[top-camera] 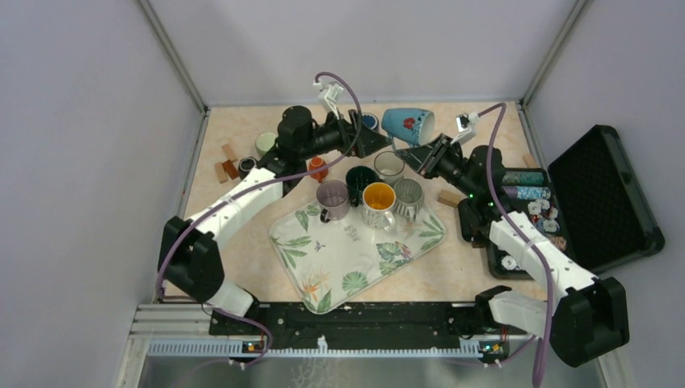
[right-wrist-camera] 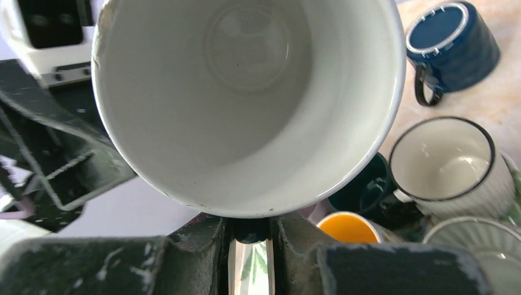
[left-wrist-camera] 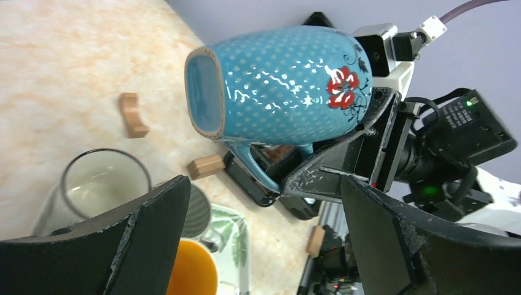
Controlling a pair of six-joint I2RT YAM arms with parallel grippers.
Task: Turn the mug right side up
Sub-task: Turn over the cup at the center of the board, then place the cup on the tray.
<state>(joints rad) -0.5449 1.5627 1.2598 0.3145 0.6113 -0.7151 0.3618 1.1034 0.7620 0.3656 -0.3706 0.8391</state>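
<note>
The mug (top-camera: 408,124) is light blue with white dots and a red flower. It hangs on its side above the back of the table, base pointing left. My right gripper (top-camera: 422,153) is shut on its handle (left-wrist-camera: 255,166) from below. In the right wrist view the mug's white inside (right-wrist-camera: 246,92) fills the frame above my right gripper (right-wrist-camera: 250,230). My left gripper (top-camera: 376,142) is open just left of the mug and touches nothing. From the left wrist the mug (left-wrist-camera: 282,86) sits beyond my left gripper (left-wrist-camera: 264,239).
A leaf-patterned tray (top-camera: 323,275) in the middle carries several upright mugs, one orange inside (top-camera: 378,198). A navy mug (top-camera: 370,121) stands upside down at the back. A black case (top-camera: 602,194) lies open at right. Wooden blocks (top-camera: 226,166) lie at left.
</note>
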